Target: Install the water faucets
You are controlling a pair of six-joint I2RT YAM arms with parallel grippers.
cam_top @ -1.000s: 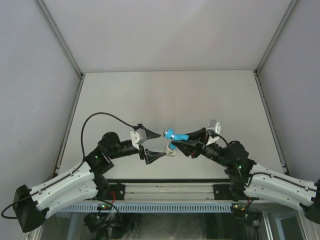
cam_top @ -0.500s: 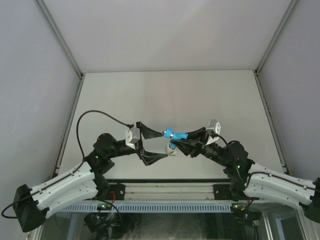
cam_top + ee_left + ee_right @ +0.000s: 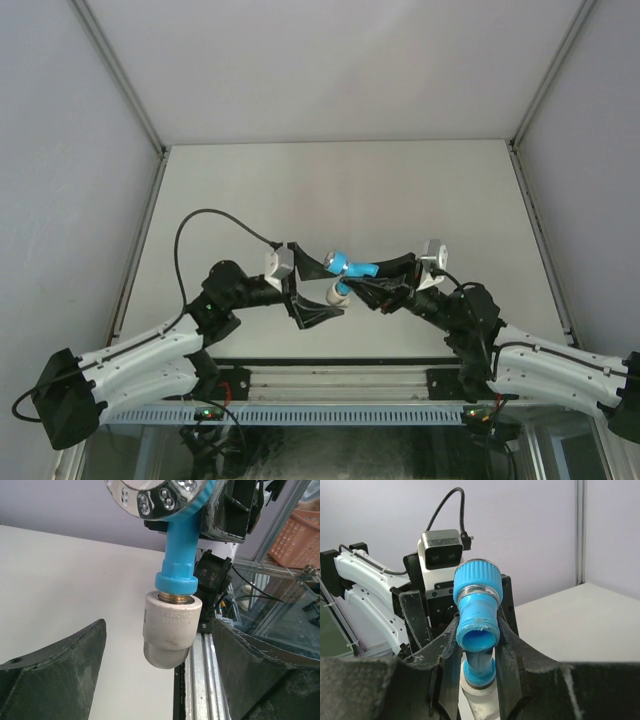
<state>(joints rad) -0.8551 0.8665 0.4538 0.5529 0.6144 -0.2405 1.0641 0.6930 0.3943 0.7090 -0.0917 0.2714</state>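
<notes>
My right gripper (image 3: 375,275) is clamped on the blue tap (image 3: 350,268), holding it above the table (image 3: 330,190) between the two arms, with the white fitting (image 3: 170,630) seated on its threaded end. My left gripper (image 3: 160,675) gapes wide and grips nothing, one finger on each side of that fitting and clear of it. The fitting's long axis runs square across the closing line, so I judge the left arm well placed to close and turn

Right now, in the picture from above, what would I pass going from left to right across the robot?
left arm → left wrist camera → blue faucet → right wrist camera → right arm
</notes>
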